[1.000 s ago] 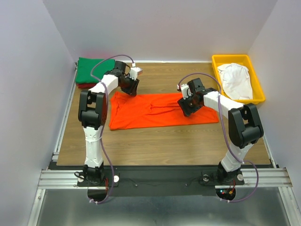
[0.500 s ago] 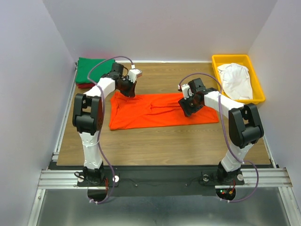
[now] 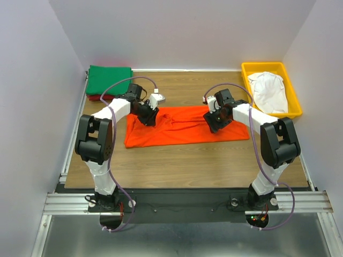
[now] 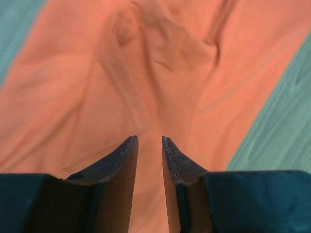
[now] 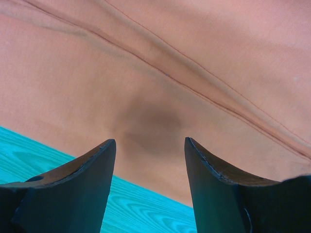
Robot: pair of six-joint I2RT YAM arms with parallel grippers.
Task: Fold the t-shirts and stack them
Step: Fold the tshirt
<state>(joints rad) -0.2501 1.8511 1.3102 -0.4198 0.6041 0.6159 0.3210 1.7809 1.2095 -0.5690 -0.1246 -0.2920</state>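
A bright orange t-shirt (image 3: pixel 182 127) lies spread flat in the middle of the table. My left gripper (image 3: pixel 149 116) hovers over its left part. In the left wrist view (image 4: pixel 149 138) the jaws stand a narrow gap apart, with only wrinkled orange cloth (image 4: pixel 146 73) below them. My right gripper (image 3: pixel 213 122) is open just above the shirt's right half (image 5: pixel 150 141), over a seam near the cloth's edge (image 5: pixel 160 111). A folded green shirt (image 3: pixel 110 80) lies on a dark red one (image 3: pixel 96 97) at the back left. A white shirt (image 3: pixel 269 88) lies crumpled in the tray.
The yellow plastic tray (image 3: pixel 245 68) stands at the back right corner. The green and red stack sits against the left wall. Bare wooden tabletop (image 3: pixel 182 166) lies in front of the orange shirt.
My left gripper has moved toward the front of the table, from the orange shirt's back left corner to over its left part. The right arm has stayed in place.
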